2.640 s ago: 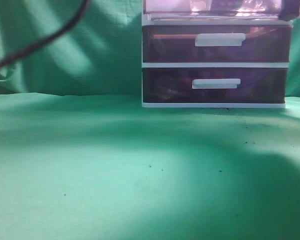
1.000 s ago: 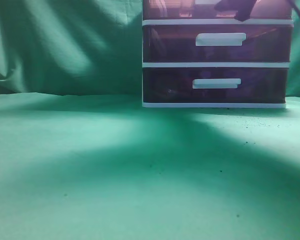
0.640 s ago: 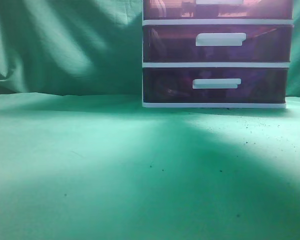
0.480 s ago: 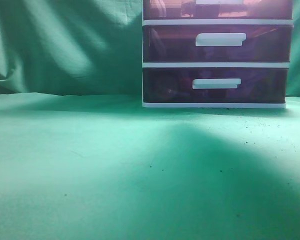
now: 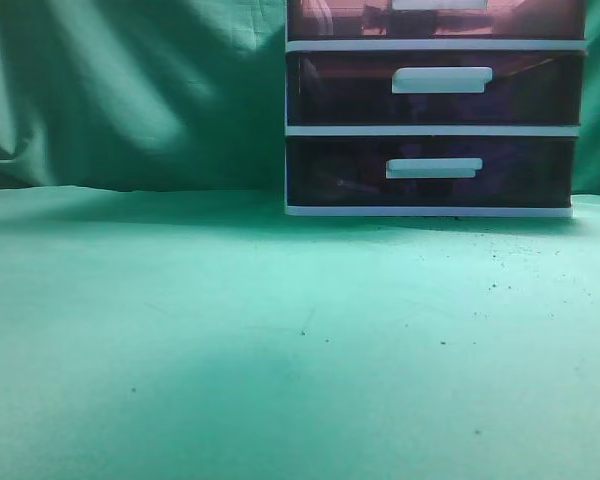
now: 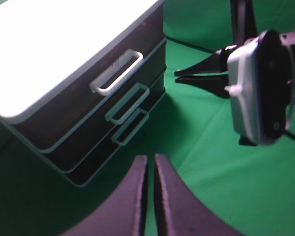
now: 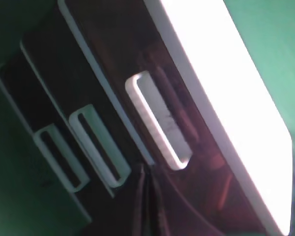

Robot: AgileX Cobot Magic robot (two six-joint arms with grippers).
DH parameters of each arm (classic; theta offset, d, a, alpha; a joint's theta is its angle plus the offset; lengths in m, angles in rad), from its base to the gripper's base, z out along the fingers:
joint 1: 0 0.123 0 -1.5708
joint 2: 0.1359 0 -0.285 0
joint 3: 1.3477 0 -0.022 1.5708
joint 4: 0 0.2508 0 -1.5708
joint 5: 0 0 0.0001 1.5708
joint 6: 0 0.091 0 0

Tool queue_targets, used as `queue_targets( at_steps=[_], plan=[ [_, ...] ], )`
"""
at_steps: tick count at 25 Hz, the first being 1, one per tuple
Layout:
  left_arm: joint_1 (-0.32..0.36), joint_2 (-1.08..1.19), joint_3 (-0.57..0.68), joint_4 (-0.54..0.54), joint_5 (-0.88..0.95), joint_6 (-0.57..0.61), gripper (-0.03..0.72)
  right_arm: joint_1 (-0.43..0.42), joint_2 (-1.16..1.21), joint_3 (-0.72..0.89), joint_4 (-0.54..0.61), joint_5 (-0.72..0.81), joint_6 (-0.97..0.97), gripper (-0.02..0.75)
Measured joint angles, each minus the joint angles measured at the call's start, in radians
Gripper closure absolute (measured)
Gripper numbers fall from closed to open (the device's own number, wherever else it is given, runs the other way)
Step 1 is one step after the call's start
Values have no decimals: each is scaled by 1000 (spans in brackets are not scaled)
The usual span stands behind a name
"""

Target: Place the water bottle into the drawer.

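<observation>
The drawer (image 5: 330, 20) is the top one of the white-framed unit and stands pushed in, flush with the two darker ones. Only its lower strip shows at the top edge of the exterior view. Its white bar handle shows in the left wrist view (image 6: 116, 73) and close up in the right wrist view (image 7: 160, 120). I cannot make out the water bottle; only dim reddish shapes show behind the drawer front (image 7: 206, 157). My left gripper (image 6: 151, 162) is shut and empty, in front of the unit. My right gripper (image 7: 146, 173) is shut and empty, just before the top handle.
The two darker purple drawers (image 5: 340, 90) are closed below. The right arm's wrist with its camera (image 6: 260, 93) hangs to the right of the unit in the left wrist view. Green cloth (image 5: 280, 330) covers the table and the back wall.
The top drawer stood pulled out 2.6 s ago and is now pushed in. The dark gripper at its front earlier has left the exterior view. The arm shadows on the cloth have shifted.
</observation>
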Motion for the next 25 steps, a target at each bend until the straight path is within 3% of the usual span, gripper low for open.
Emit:
queue_targets(
  at_steps=[5, 9, 16, 25],
  plan=[
    [0, -107, 39, 8, 67, -35, 688, 33, -151, 0, 23, 180, 222, 738],
    [0, -272, 198, -6, 24, -37, 688, 33, -299, 0, 118, 288, 360, 738],
    [0, -681, 727, -13, -261, -37, 688, 36, -489, 2, 402, 460, 285, 738],
    [0, -1160, 1321, -34, -526, -55, 688, 36, -768, 284, 532, 485, 214, 738]
  ],
)
